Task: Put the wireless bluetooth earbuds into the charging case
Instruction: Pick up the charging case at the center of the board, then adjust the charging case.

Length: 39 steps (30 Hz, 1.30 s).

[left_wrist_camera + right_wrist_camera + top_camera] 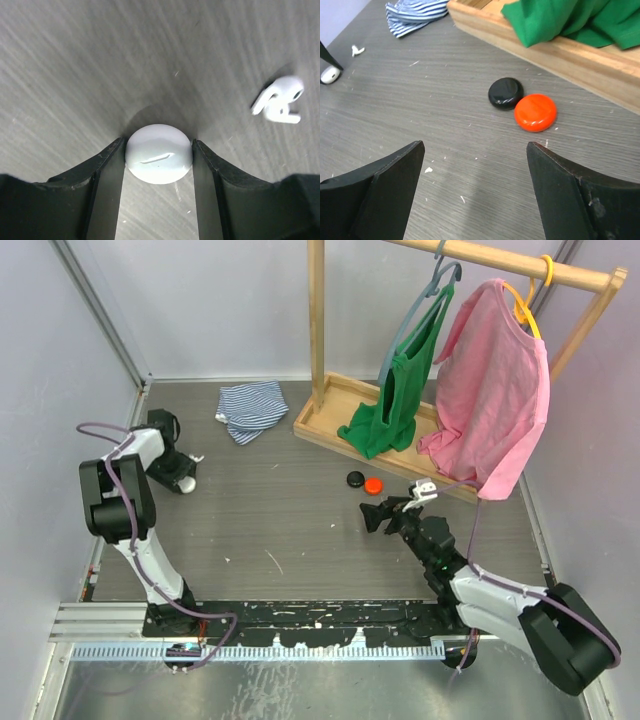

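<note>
- White case (184,484) first, from the top view: it sits far out on the left arm's side with the left jaws down around it. The right jaws hang well apart from it, with the black case (355,478) and the orange case (374,485) just ahead of them, the two touching each other. You cannot pick out any bud for certain from up here.
- From the left wrist, you see the left jaws pinching the white case, one finger against each flank, while it rests on the counter (100,60). Two white earbuds lie loose together ahead of these jaws and off to their right, apart from the case. They are on their sides, one slanting from near-left to far-right. That offset is what your next move turns on, as I judge it: the left arm is much the nearer, but its jaws are full. The case shows only a smooth dome here, with no open well.
- From the right wrist, the right jaws stand spread wide with nothing between them. The black and orange cases lie ahead, a little right of centre. Beyond them are a wooden tray (580,55), a green shirt (570,20) and a striped cloth (415,12), which the left wrist never shows. Far to the left, the white case peeks in at the frame edge. A white speck beyond it may be the buds, though you cannot tell. No black or orange bud shows in any view.
</note>
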### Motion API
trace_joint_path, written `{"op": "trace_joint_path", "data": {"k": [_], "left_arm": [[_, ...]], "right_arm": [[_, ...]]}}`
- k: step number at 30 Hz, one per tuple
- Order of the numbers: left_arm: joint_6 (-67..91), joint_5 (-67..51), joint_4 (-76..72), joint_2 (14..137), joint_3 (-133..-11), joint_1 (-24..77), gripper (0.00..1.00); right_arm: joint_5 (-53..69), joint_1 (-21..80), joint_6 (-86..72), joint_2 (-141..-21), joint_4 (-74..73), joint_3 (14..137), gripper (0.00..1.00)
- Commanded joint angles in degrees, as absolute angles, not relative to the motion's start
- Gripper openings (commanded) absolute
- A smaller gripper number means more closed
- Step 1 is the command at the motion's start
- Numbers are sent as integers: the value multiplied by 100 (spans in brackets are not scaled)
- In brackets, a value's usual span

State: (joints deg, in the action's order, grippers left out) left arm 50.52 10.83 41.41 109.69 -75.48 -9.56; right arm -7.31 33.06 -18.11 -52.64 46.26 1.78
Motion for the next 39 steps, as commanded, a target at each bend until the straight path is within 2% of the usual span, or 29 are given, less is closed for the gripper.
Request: {"op": "trace_joint_path", "data": {"k": [1,11,18,23,36,39], "left_arm": [[5198,829,3858,10164,-7030,-811,43],[5339,933,3374,8719,-5696,54,43],[5773,1473,3040,7926,-5118,1380,44],[6070,2216,3025,7614,-5122,2509,44],[6593,3548,3073,7435,-5534,4477,48],[6682,3753,3058,7444,-5626,4834,48]], "right_arm": [[-10,3340,-1773,-5653,5018,599,89],[1052,3351,-2163,-6702,5652,880,86],[1172,3443,-2546,-7133,6544,779,85],[1046,3673,-2740,-7530,7337,786,85],[168,4651,-2600,-8926,9580,1046,81],[97,4776,-2600,-9192,9714,1230,79]]}}
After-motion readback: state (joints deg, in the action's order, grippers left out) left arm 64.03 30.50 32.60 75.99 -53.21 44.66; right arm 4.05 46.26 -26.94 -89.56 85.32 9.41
